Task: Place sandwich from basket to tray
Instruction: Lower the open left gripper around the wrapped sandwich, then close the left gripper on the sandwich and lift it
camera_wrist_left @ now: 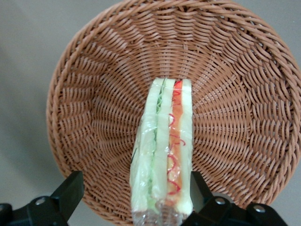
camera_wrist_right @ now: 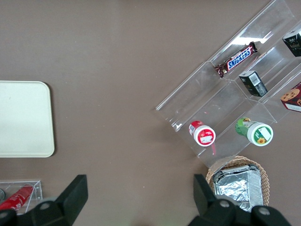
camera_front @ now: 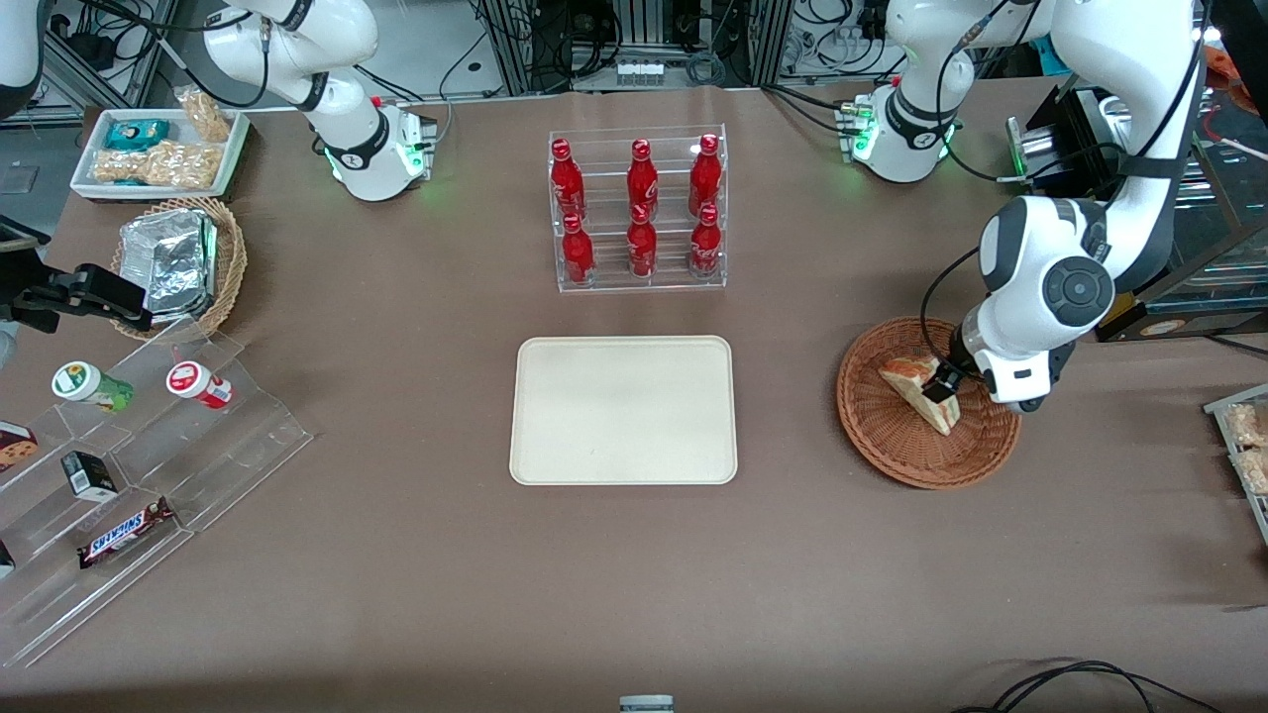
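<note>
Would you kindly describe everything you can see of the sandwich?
The sandwich is a triangular wedge of pale bread with green and orange-red filling layers, wrapped in clear film. It lies in the basket, standing on edge with its layers facing up. The open gripper is still above it; neither finger touches it.

Red bottles (camera_front: 640,210) in clear rack (camera_front: 640,280)

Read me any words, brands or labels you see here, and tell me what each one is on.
"SNICKERS": on the chocolate bar in the clear stepped display rack.
Red bottles, two small tubs, small boxes: labels too small to read.
Sandwich, basket, tray: none.
Gripper above the sandwich: none.
</note>
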Tool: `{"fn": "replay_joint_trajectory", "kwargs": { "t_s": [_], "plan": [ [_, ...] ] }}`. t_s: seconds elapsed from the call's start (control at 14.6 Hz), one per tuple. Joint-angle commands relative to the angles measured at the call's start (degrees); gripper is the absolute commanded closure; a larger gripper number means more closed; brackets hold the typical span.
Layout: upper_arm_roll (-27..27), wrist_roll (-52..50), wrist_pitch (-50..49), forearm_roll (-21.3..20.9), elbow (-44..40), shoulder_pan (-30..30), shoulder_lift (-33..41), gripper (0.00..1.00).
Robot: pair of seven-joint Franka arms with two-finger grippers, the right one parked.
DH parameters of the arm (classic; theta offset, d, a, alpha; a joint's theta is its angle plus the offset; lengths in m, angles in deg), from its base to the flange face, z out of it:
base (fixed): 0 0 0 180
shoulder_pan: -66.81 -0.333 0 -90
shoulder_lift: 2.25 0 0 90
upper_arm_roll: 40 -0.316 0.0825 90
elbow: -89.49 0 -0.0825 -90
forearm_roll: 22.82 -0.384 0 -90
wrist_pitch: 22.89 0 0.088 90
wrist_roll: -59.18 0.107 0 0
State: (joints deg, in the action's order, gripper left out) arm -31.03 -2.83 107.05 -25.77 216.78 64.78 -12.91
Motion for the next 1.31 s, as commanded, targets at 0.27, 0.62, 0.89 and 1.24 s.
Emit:
{"fn": "replay_joint_trajectory", "kwargs": {
  "t_s": [0.27, 0.62, 0.89, 1.24],
  "plan": [
    [-0.09, -1.71, 1.89, -0.13, -1.86, 1.32, -1.03, 0.0],
    [0.17, -1.89, 3.04, -0.21, -1.16, 2.38, -3.49, 0.05],
    [0.17, -2.59, 2.51, -0.21, -1.86, 2.29, -2.96, 0.88],
    [0.09, -0.58, -4.04, -2.14, -6.15, 2.64, 0.63, 0.92]
  ]
}}
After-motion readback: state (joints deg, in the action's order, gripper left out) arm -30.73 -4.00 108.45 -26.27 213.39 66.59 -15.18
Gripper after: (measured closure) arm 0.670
